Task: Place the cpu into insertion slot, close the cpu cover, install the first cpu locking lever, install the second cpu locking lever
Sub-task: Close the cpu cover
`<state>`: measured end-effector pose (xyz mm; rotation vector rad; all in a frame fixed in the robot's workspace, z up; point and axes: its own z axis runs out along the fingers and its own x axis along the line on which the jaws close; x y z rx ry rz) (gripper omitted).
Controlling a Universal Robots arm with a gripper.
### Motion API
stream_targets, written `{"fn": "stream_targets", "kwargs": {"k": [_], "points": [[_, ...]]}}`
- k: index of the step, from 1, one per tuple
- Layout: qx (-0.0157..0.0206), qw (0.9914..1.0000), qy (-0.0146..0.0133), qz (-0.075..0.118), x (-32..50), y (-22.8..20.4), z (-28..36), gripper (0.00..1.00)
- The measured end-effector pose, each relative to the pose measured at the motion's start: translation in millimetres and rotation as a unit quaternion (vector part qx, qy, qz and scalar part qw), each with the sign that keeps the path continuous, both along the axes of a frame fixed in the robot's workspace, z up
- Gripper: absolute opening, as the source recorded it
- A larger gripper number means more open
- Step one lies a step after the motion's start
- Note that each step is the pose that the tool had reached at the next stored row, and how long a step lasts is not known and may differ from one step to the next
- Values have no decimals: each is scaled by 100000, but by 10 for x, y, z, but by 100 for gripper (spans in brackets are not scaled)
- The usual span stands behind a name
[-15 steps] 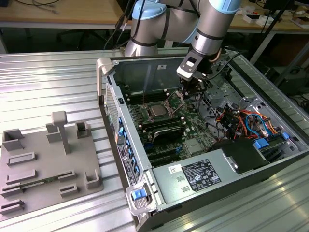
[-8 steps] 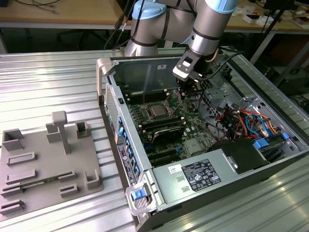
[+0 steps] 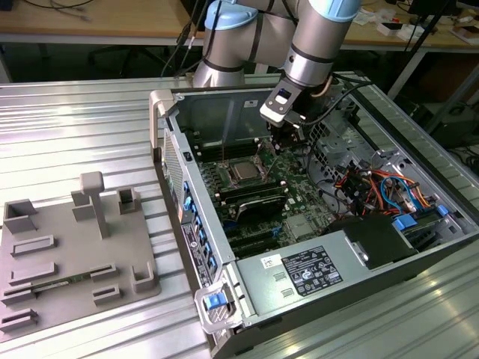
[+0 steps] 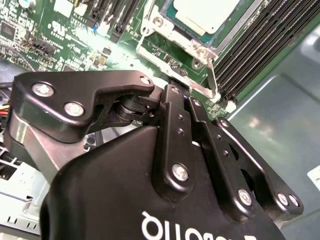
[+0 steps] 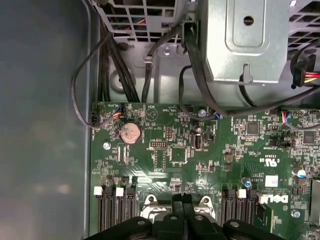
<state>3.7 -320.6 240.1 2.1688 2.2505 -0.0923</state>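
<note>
The cpu (image 4: 202, 11) (image 3: 244, 171), a square chip with a dull silver top, lies in the insertion slot (image 4: 151, 29) on the green board. The silvery cpu cover (image 4: 239, 25) lies flat around it. A thin metal locking lever (image 4: 212, 75) runs along one side of the slot and ends in a hook. My gripper (image 4: 181, 94) (image 5: 182, 199) (image 3: 280, 146) hangs just beside the slot on that lever's side, with its black fingers pressed together and nothing between them. Whether the fingertips touch the lever I cannot tell.
Long black memory slots (image 4: 250, 55) flank the socket. Bundles of black cables (image 5: 115, 65) and a metal drive cage (image 5: 245, 40) sit past the board's edge. The case walls (image 3: 168, 112) surround the board. A grey fixture plate (image 3: 67, 254) lies at the exterior view's left.
</note>
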Motion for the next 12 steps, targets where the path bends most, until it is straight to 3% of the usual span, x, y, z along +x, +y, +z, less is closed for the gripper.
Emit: {"fn": "stream_targets", "kwargs": {"k": [12], "points": [[13, 100000, 231, -1, -222, 20, -30, 11]]}}
